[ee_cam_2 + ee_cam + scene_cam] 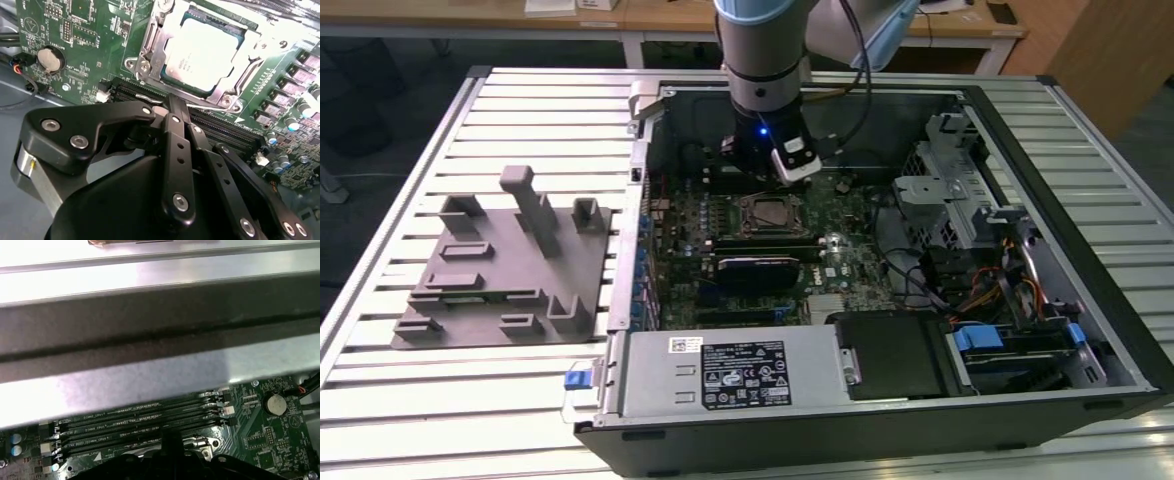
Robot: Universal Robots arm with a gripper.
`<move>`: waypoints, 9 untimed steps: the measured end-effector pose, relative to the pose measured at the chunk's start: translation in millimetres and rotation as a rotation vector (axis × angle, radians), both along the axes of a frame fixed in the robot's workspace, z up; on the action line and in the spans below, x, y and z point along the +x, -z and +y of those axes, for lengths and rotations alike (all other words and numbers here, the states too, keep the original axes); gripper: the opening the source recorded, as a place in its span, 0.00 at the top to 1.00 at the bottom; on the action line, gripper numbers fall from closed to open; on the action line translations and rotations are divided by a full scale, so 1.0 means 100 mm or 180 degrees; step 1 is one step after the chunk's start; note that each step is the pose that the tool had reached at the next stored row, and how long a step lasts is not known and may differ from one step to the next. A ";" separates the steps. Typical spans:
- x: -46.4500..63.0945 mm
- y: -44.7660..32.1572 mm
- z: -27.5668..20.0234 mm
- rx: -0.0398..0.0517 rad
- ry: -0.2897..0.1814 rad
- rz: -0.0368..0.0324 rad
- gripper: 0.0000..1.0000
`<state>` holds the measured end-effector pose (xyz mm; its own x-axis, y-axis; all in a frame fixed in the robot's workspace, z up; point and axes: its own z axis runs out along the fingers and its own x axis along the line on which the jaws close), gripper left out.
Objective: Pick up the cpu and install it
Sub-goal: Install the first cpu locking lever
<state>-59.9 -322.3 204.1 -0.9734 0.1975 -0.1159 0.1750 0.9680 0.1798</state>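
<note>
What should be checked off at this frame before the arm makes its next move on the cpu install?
1. cpu lies inside the socket frame: ok, second wrist view.
2. cpu level and fully seated: cannot tell.
3. gripper holds nothing: ok, fingers closed together and empty, just short of the socket.
4. Socket retention secured: cannot tell.
5. Arm inside the open computer case, above the motherboard, without touching the case walls: ok, exterior view.
</note>
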 end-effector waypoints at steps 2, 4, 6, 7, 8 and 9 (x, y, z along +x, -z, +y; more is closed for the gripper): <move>0.00 0.002 0.013 0.0000 0.0001 0.0000 0.89; 0.00 0.005 0.028 0.0000 0.0001 0.0000 0.89; 0.00 0.009 0.035 -0.0001 0.0004 0.0000 0.89; 0.00 0.011 0.036 -0.0004 0.0008 0.0000 0.89; 0.00 0.013 0.037 -0.0009 0.0013 0.0000 0.89; 0.00 0.015 0.037 -0.0015 0.0018 0.0000 0.89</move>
<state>-60.1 -318.6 202.6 -0.9723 0.2026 -0.1168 0.1806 0.9678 0.1754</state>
